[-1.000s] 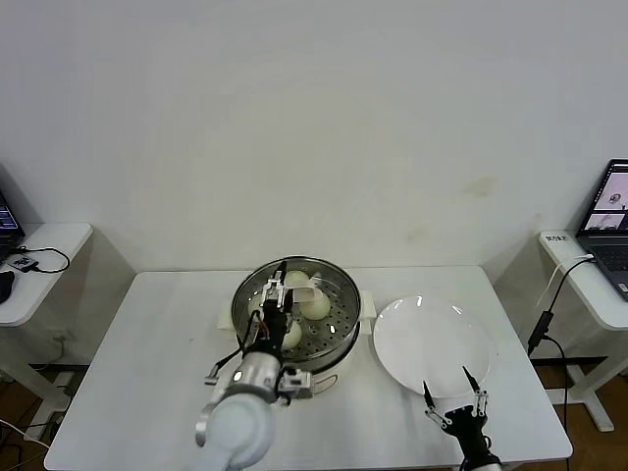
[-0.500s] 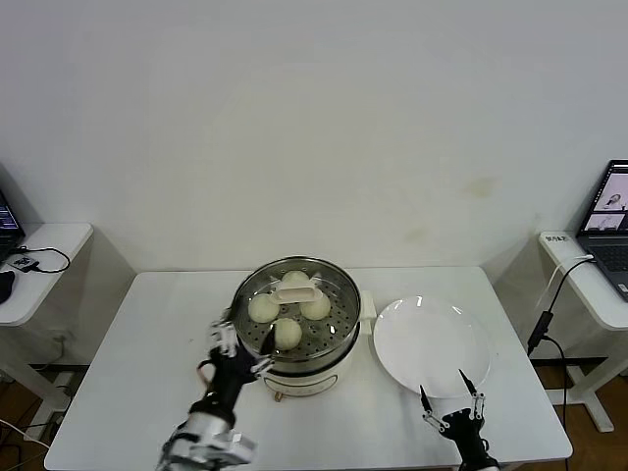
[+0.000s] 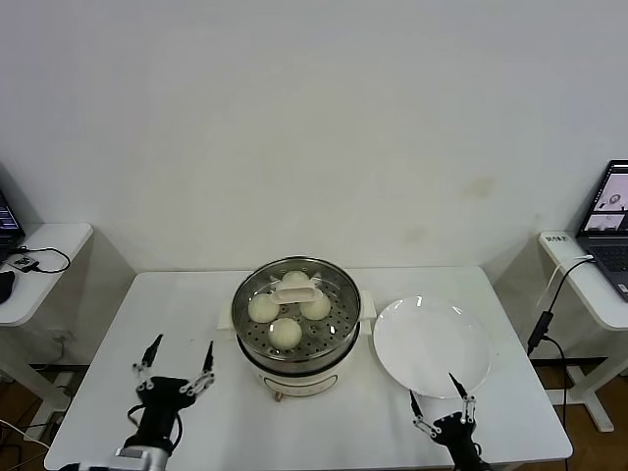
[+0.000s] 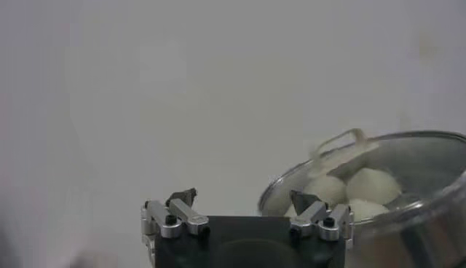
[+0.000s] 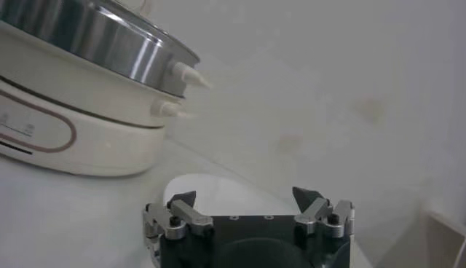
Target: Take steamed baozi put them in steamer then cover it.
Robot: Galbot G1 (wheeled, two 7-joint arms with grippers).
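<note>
Both end effectors, left point(image 3: 178, 357) and right point(image 3: 438, 393), gape empty; cover point(image 3: 295, 300) partly veils baozi point(image 3: 285, 333).

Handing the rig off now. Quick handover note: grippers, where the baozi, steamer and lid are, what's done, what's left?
Left gripper: open, empty, high over the table left of the steamer.
Right gripper: open, empty, at the near edge of the plate.
Steamed baozi: in the steamer tray, none on the plate.
Cover: seated on the steamer, handle on top.
Done: loading and covering.
Left: nothing visible.
</note>
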